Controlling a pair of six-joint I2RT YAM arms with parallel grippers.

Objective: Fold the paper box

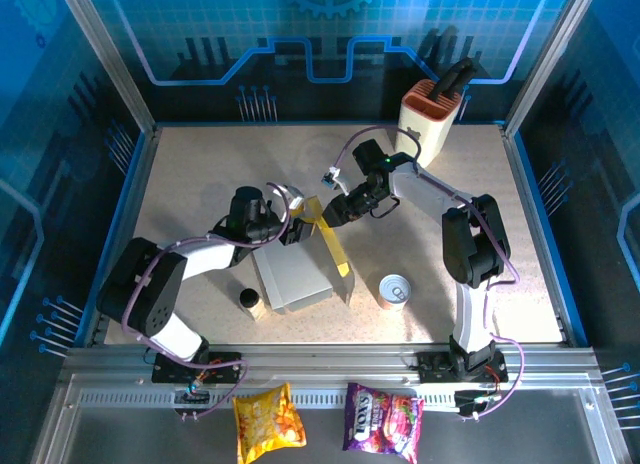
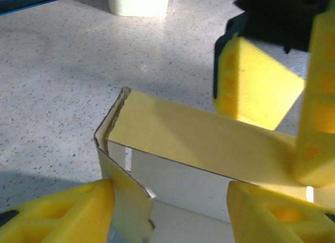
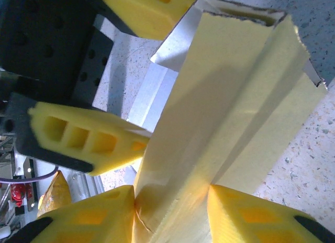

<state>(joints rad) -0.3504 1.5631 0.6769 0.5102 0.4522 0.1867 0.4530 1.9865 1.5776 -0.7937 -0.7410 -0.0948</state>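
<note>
The paper box (image 1: 295, 272) lies near the middle of the bench (image 1: 200, 184), grey-white inside facing up. One long yellow wall (image 1: 335, 246) is lifted on edge along its right side. In the left wrist view a short corner tab (image 2: 123, 196) is bent in at the end of that wall.

The right tool (image 3: 172, 193) has the raised wall between its part-open pads. The left tool (image 2: 170, 193) is released, its jaws spread either side of that corner and one pad touching the tab.

We judge the fold to be early. One wall is up but not locked, and as far as we can see the rest is unfolded. A tin can (image 1: 395, 289) stands just beside the box.
</note>
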